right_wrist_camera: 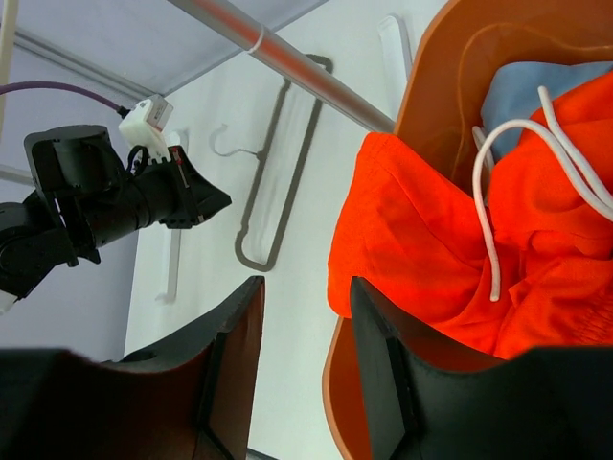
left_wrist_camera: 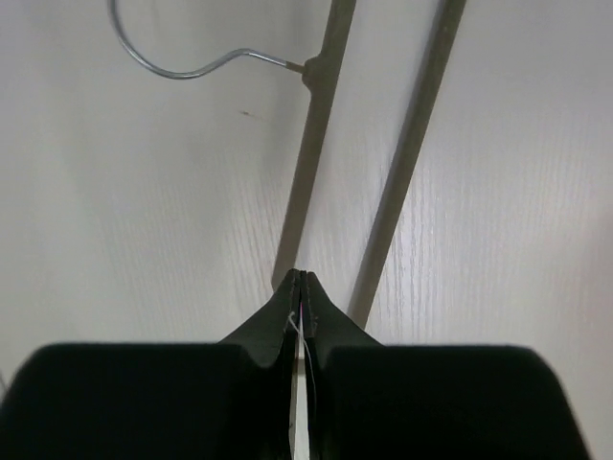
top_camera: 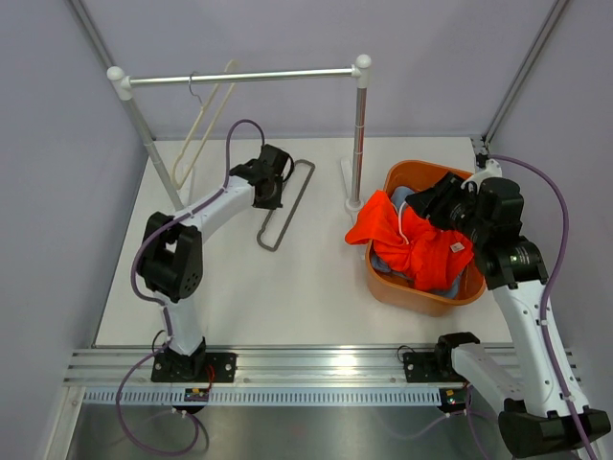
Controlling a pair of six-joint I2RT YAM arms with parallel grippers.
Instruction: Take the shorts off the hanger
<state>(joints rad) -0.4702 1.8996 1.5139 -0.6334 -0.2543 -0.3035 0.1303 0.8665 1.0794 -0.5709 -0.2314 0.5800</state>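
Observation:
The orange shorts [top_camera: 421, 244] with a white drawstring [right_wrist_camera: 498, 192] lie heaped in an orange basket [top_camera: 421, 297], spilling over its left rim. The light blue shorts [top_camera: 388, 261] lie under them and also show in the right wrist view [right_wrist_camera: 536, 91]. A grey hanger [top_camera: 287, 206] lies flat and bare on the table. My left gripper [top_camera: 271, 199] is shut and empty just above that hanger's bars [left_wrist_camera: 402, 172]. My right gripper [top_camera: 436, 206] is open and empty over the basket's left side, its fingertips [right_wrist_camera: 251, 287] above the orange shorts [right_wrist_camera: 431, 249].
A clothes rack stands at the back, with a rod [top_camera: 249, 77], a right post [top_camera: 359, 134] and a base [top_camera: 350, 182]. A cream hanger [top_camera: 206, 120] hangs bare at the rod's left end. Grey walls close in both sides.

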